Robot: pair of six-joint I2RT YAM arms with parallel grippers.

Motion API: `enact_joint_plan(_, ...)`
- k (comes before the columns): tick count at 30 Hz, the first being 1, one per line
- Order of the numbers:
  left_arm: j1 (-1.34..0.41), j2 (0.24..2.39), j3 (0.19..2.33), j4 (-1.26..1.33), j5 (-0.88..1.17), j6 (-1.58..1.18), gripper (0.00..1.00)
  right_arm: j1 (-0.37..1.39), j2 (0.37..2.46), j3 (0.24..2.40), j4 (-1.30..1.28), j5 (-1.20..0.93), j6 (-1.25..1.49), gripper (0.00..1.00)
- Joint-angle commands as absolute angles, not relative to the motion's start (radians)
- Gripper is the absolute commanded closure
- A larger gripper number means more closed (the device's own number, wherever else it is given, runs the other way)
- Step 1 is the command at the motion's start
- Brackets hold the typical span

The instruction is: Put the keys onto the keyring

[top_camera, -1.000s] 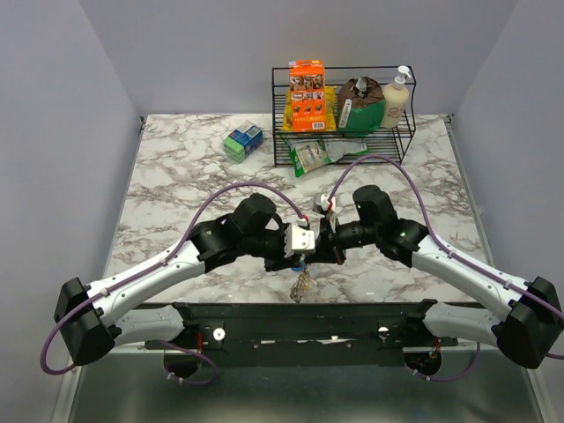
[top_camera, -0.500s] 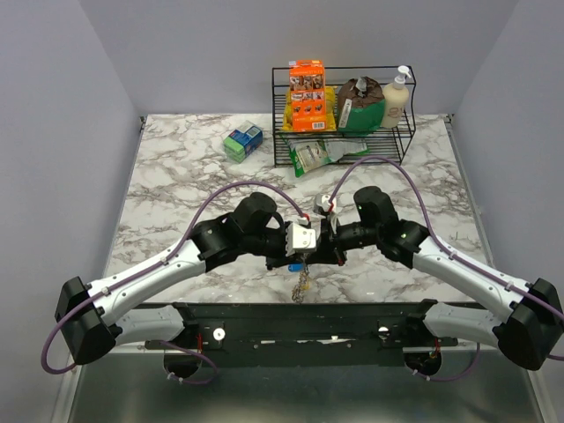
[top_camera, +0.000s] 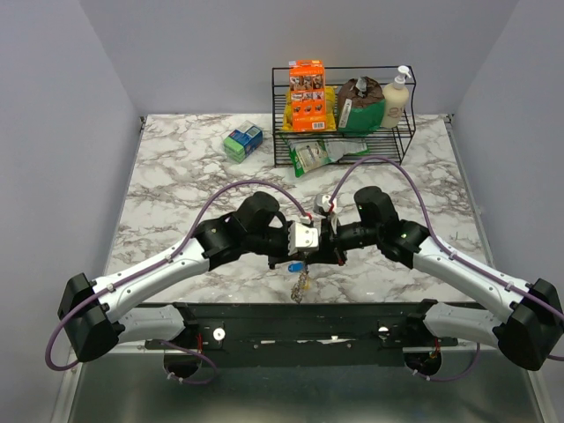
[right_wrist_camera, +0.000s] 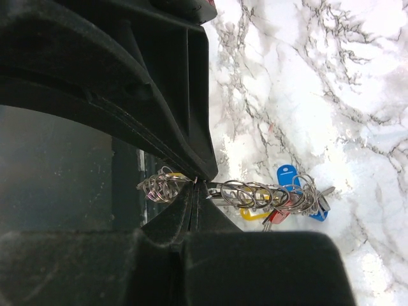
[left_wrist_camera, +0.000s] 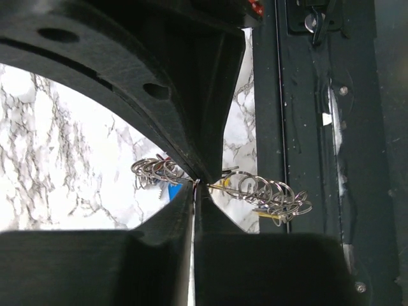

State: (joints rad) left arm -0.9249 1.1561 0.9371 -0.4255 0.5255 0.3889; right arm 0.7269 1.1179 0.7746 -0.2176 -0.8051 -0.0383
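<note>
The keyring (left_wrist_camera: pixel 268 194) is a thin silvery loop strung with several small split rings. It hangs between both grippers near the table's front edge, and a bunch of rings (top_camera: pixel 301 284) dangles below them. My left gripper (left_wrist_camera: pixel 194 183) is shut on the ring's wire, with rings bunched on either side of the jaws. My right gripper (right_wrist_camera: pixel 203 183) is shut on the same wire. In the right wrist view a blue-headed key (right_wrist_camera: pixel 287 175), a yellow-headed key (right_wrist_camera: pixel 252 213) and a red-headed key (right_wrist_camera: pixel 278 217) hang among the rings. The blue head also shows in the top view (top_camera: pixel 295 265).
A black wire rack (top_camera: pixel 344 132) at the back holds an orange box (top_camera: pixel 307 95), a brown bag (top_camera: pixel 359 104) and a soap bottle (top_camera: pixel 397 99). A green and blue box (top_camera: pixel 242 141) and a green packet (top_camera: pixel 315 156) lie near it. A black rail (top_camera: pixel 300 322) runs along the front edge.
The left arm has shifted slightly. The blue key head has come into sight below the grippers. Both grippers are now shut on the ring.
</note>
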Motion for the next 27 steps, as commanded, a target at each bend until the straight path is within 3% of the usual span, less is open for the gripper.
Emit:
enact_joint_plan(1,-0.917,1.164,0.957,-0.393,0.574,0.388,1.0,0.733,1.101,0.767,-0.175,-0.842,-0.041,0.99)
enact_joint_plan(4,-0.917,1.163,0.942,-0.37,0.584,0.371,1.0,0.733,1.097,0.764,-0.17,-0.838,-0.041,0.99)
enact_joint_plan(10,-0.917,1.123,0.868,-0.267,0.563,0.324,1.0,0.733,1.08,0.765,-0.161,-0.83,-0.04,0.88)
enact_joint_plan(13,-0.917,1.083,0.815,-0.183,0.537,0.285,1.0,0.733,1.069,0.765,-0.16,-0.812,-0.037,0.74)
enact_joint_plan(16,-0.917,1.042,0.758,-0.088,0.52,0.238,1.0,0.733,1.046,0.764,-0.153,-0.795,-0.035,0.53)
enact_joint_plan(17,-0.917,1.02,0.744,-0.062,0.514,0.224,1.0,0.733,1.039,0.758,-0.15,-0.789,-0.035,0.42)
enact_joint_plan(20,-0.917,0.973,0.687,0.03,0.489,0.183,1.0,0.733,0.986,0.739,-0.126,-0.753,-0.026,0.26)
enact_joint_plan(27,-0.917,0.87,0.542,0.318,0.437,0.086,1.0,0.732,0.917,0.732,-0.104,-0.681,-0.003,0.2)
